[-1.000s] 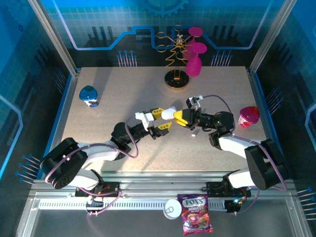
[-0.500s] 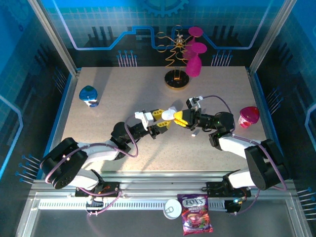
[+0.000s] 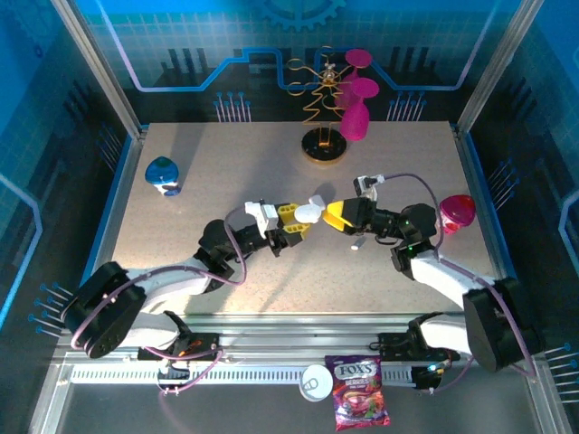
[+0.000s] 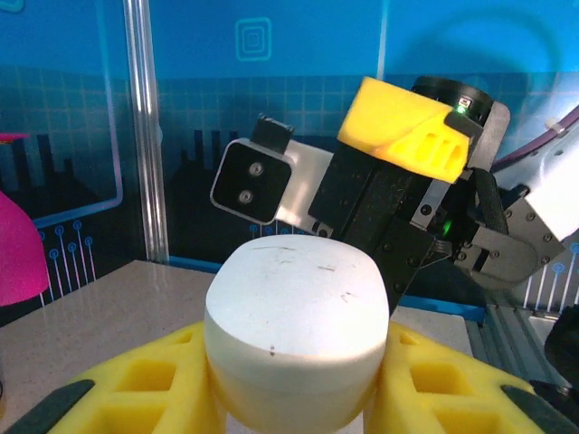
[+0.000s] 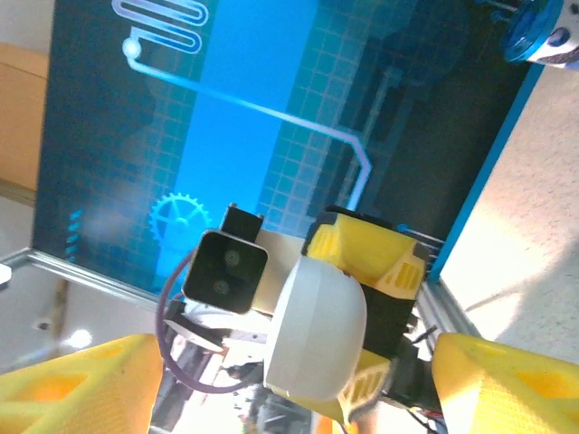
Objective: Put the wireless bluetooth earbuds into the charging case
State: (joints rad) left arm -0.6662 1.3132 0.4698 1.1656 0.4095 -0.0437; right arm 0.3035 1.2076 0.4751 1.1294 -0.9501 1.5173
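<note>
Charging case (image 4: 294, 334), lid closed and contents hidden, is clamped above the table (image 3: 181, 244) by the left gripper (image 3: 300, 221); right gripper (image 3: 333, 215) just beside it, jaws apart, empty.

Speckled beige tabletop (image 3: 226, 163) inside blue circuit-patterned walls (image 3: 181, 36)

Twin black-and-white arms
White shells over black joints on the left arm (image 3: 172, 280) and right arm (image 3: 443, 271), purple cables (image 3: 403, 178) looping along both, blocky yellow fingers (image 3: 336, 215).
</note>
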